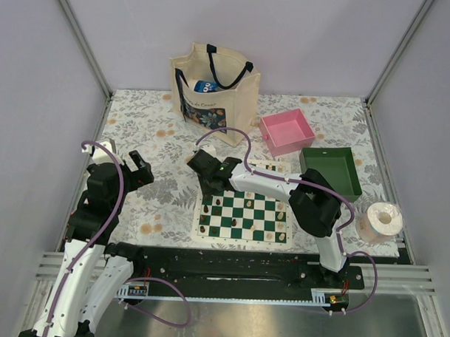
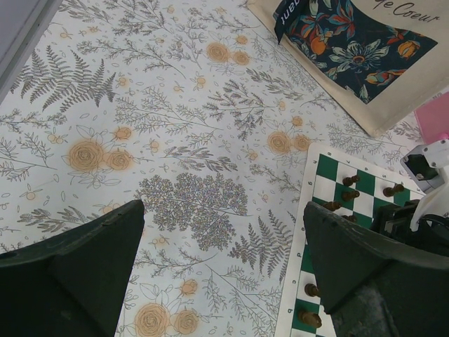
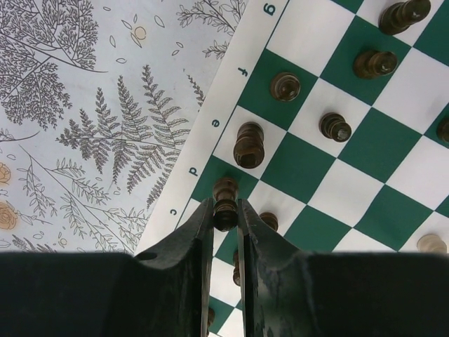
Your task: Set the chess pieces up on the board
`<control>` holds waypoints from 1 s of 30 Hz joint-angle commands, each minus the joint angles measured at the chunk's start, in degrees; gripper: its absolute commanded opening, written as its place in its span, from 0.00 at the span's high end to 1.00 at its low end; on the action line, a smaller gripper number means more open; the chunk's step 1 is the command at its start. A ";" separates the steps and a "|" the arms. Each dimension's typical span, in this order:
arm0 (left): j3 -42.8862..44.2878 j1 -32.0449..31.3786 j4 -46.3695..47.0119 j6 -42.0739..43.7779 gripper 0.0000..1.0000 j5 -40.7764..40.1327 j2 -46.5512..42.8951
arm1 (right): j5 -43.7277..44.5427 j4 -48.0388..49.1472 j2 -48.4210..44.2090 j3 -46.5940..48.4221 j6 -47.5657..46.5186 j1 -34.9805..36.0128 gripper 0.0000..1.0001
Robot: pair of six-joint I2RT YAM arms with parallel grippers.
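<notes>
Right gripper (image 3: 225, 213) clamps a dark brown chess piece (image 3: 225, 191) at the green-and-white board (image 3: 309, 165) edge by letter d, other dark pieces (image 3: 249, 144) crowding close. Left gripper (image 2: 221, 210), fingers spread, hovers over floral tablecloth (image 2: 175, 105).

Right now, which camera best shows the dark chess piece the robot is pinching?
The right wrist view: the dark piece sits close up between the right fingers, at the edge of the board. In the top view the right arm hides it; the left wrist view shows only part of that arm, not the piece.
</notes>
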 commanded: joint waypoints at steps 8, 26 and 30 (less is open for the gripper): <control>-0.19 0.57 3.09 -0.20 0.01 1.20 0.42 | 1.15 -0.51 -1.07 0.90 -0.07 0.36 0.78; -0.10 0.83 3.09 -0.20 0.01 1.29 0.25 | 0.10 1.07 1.04 1.08 0.63 0.28 0.77; -0.19 0.74 3.09 -0.20 0.01 1.29 0.07 | 0.18 0.90 1.13 0.73 0.37 0.36 0.77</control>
